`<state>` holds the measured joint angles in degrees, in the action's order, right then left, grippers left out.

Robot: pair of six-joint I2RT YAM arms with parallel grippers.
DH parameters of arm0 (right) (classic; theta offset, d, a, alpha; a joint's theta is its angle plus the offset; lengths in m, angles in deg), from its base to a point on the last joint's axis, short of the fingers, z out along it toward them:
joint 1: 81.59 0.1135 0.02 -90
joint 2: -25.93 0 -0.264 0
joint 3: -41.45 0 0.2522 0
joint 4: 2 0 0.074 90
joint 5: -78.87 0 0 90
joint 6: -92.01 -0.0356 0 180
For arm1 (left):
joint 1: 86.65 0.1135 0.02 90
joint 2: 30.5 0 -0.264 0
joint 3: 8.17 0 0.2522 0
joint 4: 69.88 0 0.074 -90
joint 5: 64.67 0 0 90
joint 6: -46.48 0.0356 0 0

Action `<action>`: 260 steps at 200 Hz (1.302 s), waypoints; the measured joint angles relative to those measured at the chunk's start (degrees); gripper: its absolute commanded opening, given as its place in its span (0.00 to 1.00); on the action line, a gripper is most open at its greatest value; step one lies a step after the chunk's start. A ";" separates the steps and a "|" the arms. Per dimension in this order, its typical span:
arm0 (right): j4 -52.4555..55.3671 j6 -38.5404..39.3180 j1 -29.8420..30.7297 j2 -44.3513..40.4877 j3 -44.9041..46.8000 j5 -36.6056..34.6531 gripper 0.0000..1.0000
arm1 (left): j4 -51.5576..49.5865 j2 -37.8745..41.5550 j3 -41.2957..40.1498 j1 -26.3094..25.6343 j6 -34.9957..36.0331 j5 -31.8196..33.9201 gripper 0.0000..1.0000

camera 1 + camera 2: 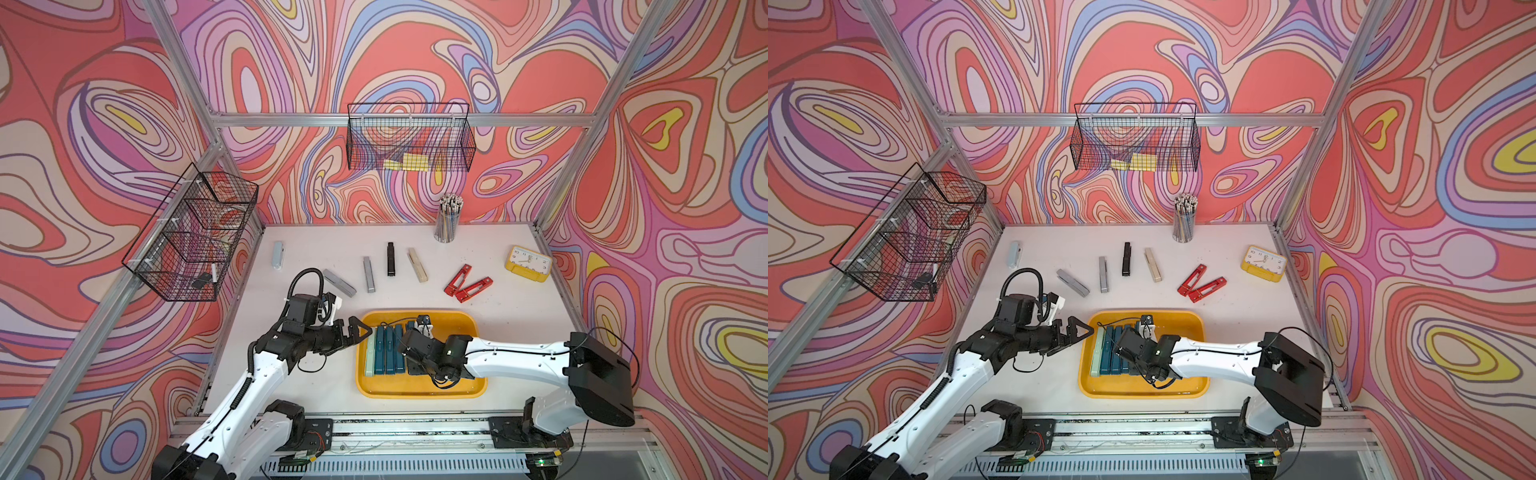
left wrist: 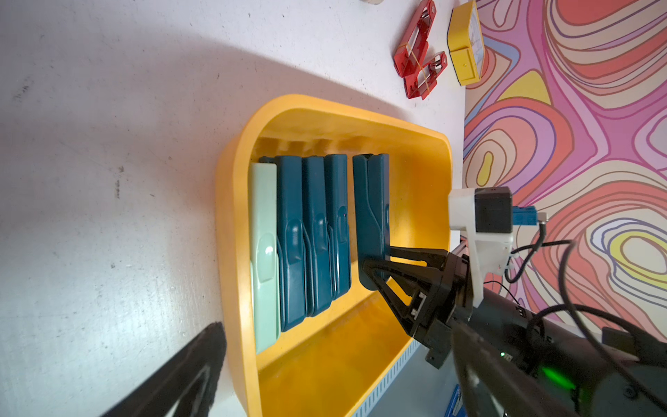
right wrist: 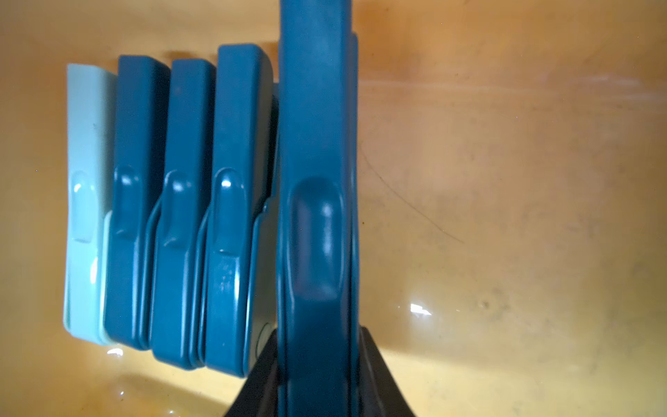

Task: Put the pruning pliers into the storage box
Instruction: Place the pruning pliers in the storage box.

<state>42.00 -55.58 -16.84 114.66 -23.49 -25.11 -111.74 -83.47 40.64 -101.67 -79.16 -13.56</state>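
Note:
The yellow storage box [image 1: 457, 392] [image 1: 1142, 395] lies near the table's front edge. Along its left side lie a pale green pruning pliers [image 2: 265, 252] and three teal ones [image 2: 314, 234] in a row. My right gripper [image 2: 375, 267] is shut on another teal pliers [image 3: 317, 180] [image 2: 371, 202], held on edge inside the box a small gap from that row. My left gripper [image 1: 359, 332] [image 1: 1079, 330] stands open and empty just outside the box's left rim. Grey [image 1: 277, 254] [image 1: 340, 282] [image 1: 369, 274], black [image 1: 390, 258], beige [image 1: 417, 264] and red [image 1: 458, 280] [image 1: 473, 289] pliers lie behind the box.
A yellow clock [image 1: 528, 264] sits at the back right of the table. A cup of pencils [image 1: 448, 218] stands at the back edge. Black wire baskets hang on the back wall [image 1: 409, 137] and the left wall [image 1: 191, 237].

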 measured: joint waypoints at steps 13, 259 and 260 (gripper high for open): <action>-0.28 0.02 0.00 0.74 0.00 0.15 0.00 | 0.00 -0.09 -0.07 -0.04 0.00 0.00 0.99; -1.55 0.07 0.00 4.07 -0.31 0.90 0.36 | 0.50 -0.79 -1.01 -0.42 0.00 -0.02 0.99; -1.55 0.04 0.00 4.07 -0.31 0.90 0.37 | 0.50 -0.79 -1.01 -0.42 0.00 -0.04 0.99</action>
<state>40.45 -55.53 -16.84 118.72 -23.80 -24.21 -111.24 -84.26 39.64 -102.09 -79.16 -13.61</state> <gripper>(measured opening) 0.337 0.992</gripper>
